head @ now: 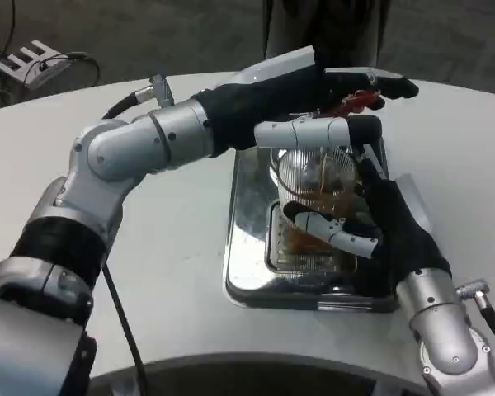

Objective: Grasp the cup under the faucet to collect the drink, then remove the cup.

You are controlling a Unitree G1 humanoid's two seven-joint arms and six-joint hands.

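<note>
Two hands at the drink machine.
The right hand [371, 231] wraps the clear cup [313, 177] (brown drink inside) above the shiny tray [247, 247]; the left hand [330, 103] rests on top, grip unclear.

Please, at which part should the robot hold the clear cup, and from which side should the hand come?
Best around the side wall of the clear cup, coming from the robot's right, as the right hand does: its fingers wrap that wall. The cup appears to be upright above the metal tray, and the left hand occupies the space above, so a top approach looks blocked.
</note>
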